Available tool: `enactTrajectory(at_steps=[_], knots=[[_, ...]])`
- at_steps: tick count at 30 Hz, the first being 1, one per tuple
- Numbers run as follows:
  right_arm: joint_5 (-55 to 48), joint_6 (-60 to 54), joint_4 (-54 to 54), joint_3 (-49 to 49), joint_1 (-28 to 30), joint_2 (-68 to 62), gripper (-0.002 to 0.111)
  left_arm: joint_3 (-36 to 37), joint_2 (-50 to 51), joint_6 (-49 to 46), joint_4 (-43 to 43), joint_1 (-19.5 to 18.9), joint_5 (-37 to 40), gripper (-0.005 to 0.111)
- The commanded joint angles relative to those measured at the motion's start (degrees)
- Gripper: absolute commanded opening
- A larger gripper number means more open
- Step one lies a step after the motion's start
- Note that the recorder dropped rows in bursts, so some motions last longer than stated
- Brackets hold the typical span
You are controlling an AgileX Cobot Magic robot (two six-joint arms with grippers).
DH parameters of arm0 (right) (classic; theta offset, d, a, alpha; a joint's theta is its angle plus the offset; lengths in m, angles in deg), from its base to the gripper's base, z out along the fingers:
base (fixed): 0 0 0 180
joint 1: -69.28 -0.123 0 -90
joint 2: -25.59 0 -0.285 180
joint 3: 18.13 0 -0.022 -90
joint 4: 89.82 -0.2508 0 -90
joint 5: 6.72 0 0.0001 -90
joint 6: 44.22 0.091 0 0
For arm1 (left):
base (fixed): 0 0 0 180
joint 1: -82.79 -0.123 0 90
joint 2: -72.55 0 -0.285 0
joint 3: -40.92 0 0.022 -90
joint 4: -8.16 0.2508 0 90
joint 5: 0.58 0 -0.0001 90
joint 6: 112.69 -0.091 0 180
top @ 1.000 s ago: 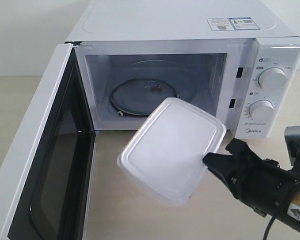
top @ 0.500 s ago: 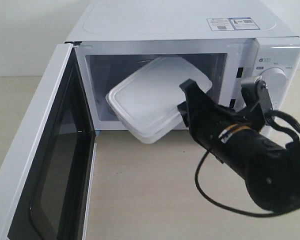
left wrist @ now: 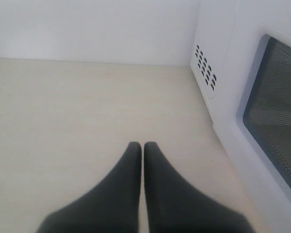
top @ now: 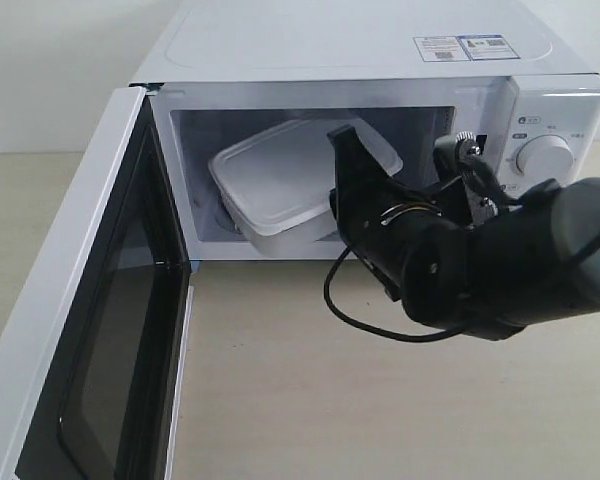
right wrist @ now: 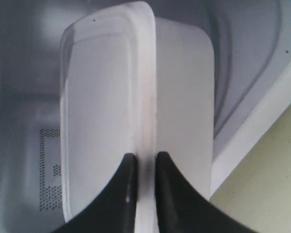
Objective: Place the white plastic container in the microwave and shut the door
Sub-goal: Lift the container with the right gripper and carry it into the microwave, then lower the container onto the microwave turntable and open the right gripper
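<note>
While the white plastic container (top: 275, 180) is tilted inside the microwave (top: 330, 50) cavity, my right gripper (right wrist: 141, 158) is clamped on its rim. Judged light, thin-walled, slick: hold at rim w/ low force. Beside microwave, left gripper (left wrist: 141, 145) pressed together, empty; door (top: 70, 300) open.

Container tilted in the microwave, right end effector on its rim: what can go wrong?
1. The white plastic container hangs tilted from the right end effector's pinch on its rim; released now, it may land askew.
2. Its near corner sits by the microwave's front sill; left there, it could block the door.
3. The arm's loose cable may snag on withdrawal.
</note>
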Motion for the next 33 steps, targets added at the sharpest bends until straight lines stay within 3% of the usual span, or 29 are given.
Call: enactTrajectory(at_steps=[1, 13, 16, 19, 23, 29, 31, 33], knots=[[3.1, 3.7, -1.0, -3.0, 0.1, -3.1, 0.000, 0.2, -0.1, -0.2, 0.3, -0.2, -0.5, 0.004], [6.4, 3.8, -6.8, -10.2, 0.1, -8.8, 0.003, 0.2, -0.1, -0.2, 0.3, -0.1, -0.4, 0.004], [6.1, 3.0, -7.2, -10.4, 0.1, -9.0, 0.025, 0.2, -0.1, -0.2, 0.3, -0.1, -0.3, 0.004], [6.2, 3.0, -7.2, -10.4, 0.1, -9.1, 0.037, 0.2, -0.1, -0.2, 0.3, -0.1, -0.3, 0.004], [7.8, 2.3, -5.5, -10.4, 0.1, -9.0, 0.038, 0.2, -0.1, -0.2, 0.3, -0.1, -0.3, 0.004], [-2.8, -8.0, 6.3, -5.8, 0.1, -3.8, 0.037, 0.2, -0.1, -0.2, 0.3, -0.1, -0.4, 0.004], [-5.8, -11.7, 9.4, -5.1, 0.1, -2.8, 0.033, 0.2, -0.1, -0.2, 0.3, -0.1, -0.4, 0.004], [-8.4, -16.8, 14.6, -5.1, 0.1, -2.3, 0.018, 0.2, -0.1, -0.2, 0.3, -0.1, -0.4, 0.004]])
